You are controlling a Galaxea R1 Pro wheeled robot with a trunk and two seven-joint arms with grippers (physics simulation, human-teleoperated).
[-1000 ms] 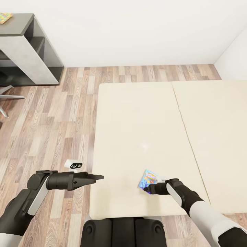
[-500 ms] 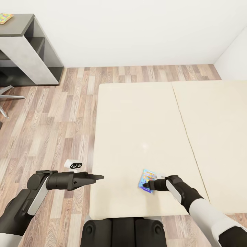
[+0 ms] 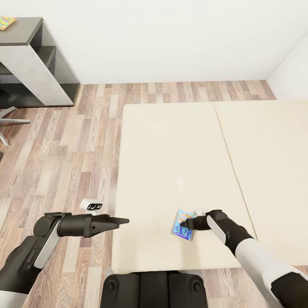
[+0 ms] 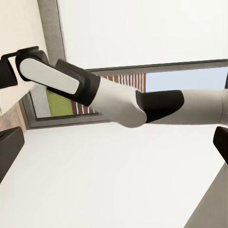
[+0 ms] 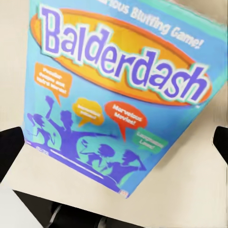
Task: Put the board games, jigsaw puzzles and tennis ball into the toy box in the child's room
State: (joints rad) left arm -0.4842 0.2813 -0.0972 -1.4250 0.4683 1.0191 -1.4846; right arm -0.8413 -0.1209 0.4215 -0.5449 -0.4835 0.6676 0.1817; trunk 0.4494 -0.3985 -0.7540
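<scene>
Your right gripper [image 3: 184, 222] sits over the near part of the bed [image 3: 171, 149], its tip at the one board game [image 3: 182, 224] in sight. In the right wrist view the two fingertips [image 5: 10, 147] show dark at opposite edges, spread wider than the box, with the blue "Balderdash" lid [image 5: 118, 90] between them. Jaws wide, nothing gripped. Whether the tips touch the box or the mattress, you cannot tell from here.

The box is light blue, with an orange oval title and purple cartoon figures. It lies flat on the cream mattress, near the bed's front edge and left of the seam dividing the surface into two panels.

Your left gripper [image 3: 122, 221] hangs level at the bed's left edge, well apart from the box, fingers pointing toward it. From the head view the fingers look drawn to a narrow point; the left wrist view shows dark tips [image 4: 9, 152] at both edges, so call that one uncertain. The right arm [image 4: 118, 99] crosses that view.

Farther out: wood-plank floor [image 3: 64, 141], white wall, one dark-grey desk [image 3: 30, 60] at far left, and one jigsaw puzzle [image 3: 6, 21] on its top at the corner of the head view.
</scene>
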